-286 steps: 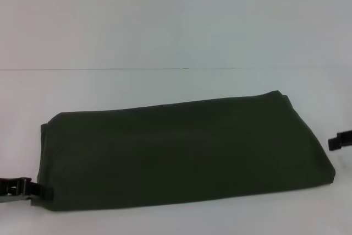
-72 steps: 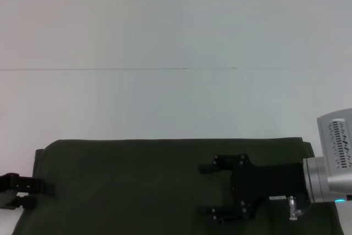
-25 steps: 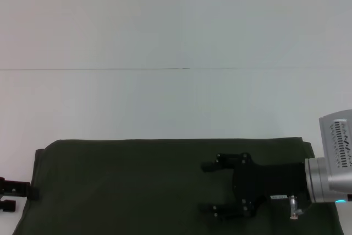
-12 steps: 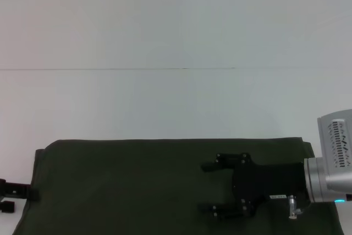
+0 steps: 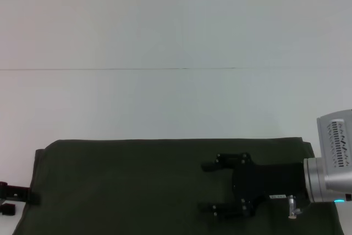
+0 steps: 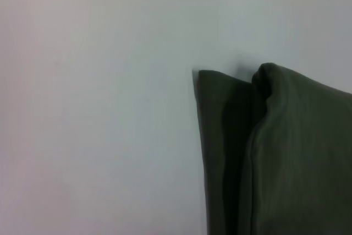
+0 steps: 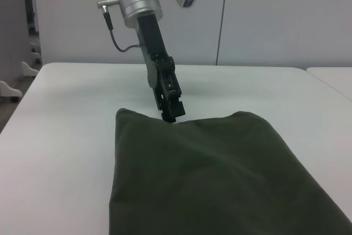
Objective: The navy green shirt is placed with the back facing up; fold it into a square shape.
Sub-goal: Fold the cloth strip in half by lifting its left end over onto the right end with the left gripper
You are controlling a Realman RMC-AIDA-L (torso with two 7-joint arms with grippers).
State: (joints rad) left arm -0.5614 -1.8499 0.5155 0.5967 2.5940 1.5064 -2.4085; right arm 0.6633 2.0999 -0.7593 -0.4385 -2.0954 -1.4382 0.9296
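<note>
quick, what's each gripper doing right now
Left gripper: at the shirt's left edge, jaws open, holding nothing.
Right gripper: jaws open over the shirt, holding nothing.

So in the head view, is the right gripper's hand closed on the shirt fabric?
No. The right gripper lies over the navy green shirt with its two fingers spread wide apart, and no fabric is pinched between them.

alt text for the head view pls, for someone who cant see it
A folded dark olive-green shirt lies across the near part of a white table. The right tool rests open over the shirt's right half, and the left tool sits at its left edge.
</note>
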